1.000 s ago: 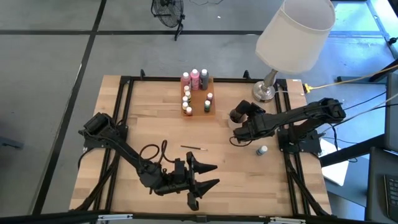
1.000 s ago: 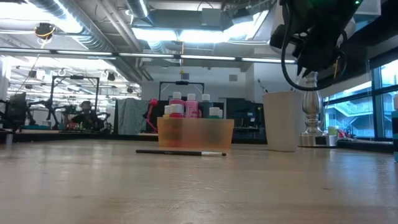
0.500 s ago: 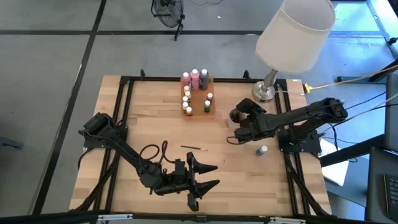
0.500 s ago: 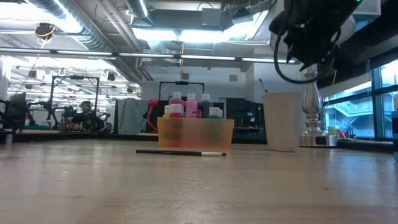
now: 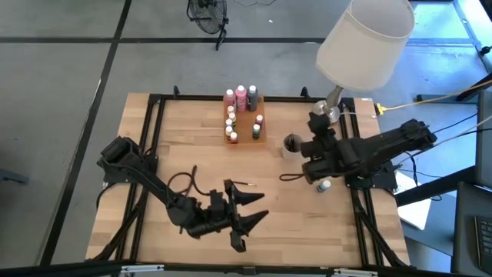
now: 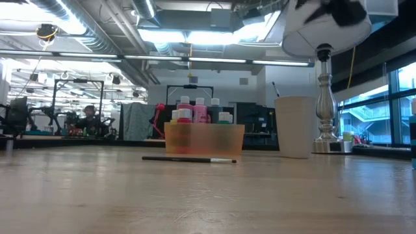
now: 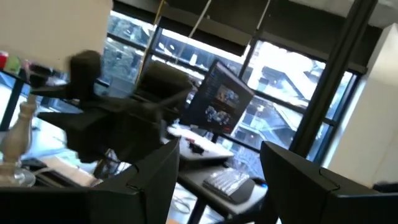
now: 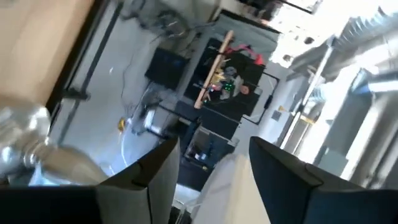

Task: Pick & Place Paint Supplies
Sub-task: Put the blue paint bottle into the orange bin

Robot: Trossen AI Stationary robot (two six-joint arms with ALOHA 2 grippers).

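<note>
Left gripper (image 5: 244, 211) hovers with fingers spread, nothing in them; a paintbrush (image 5: 240, 183) lies just behind its tips. Right gripper (image 8: 205, 186) is parted and empty too, a small bottle (image 5: 325, 185) just beside it, the cup (image 5: 291, 144) near.

Grey concrete floor (image 5: 61, 69), floor fan (image 5: 207, 14), bright ceiling lights (image 6: 175, 36).

Lamp shade (image 6: 328, 23) cropped, blurred.
</note>
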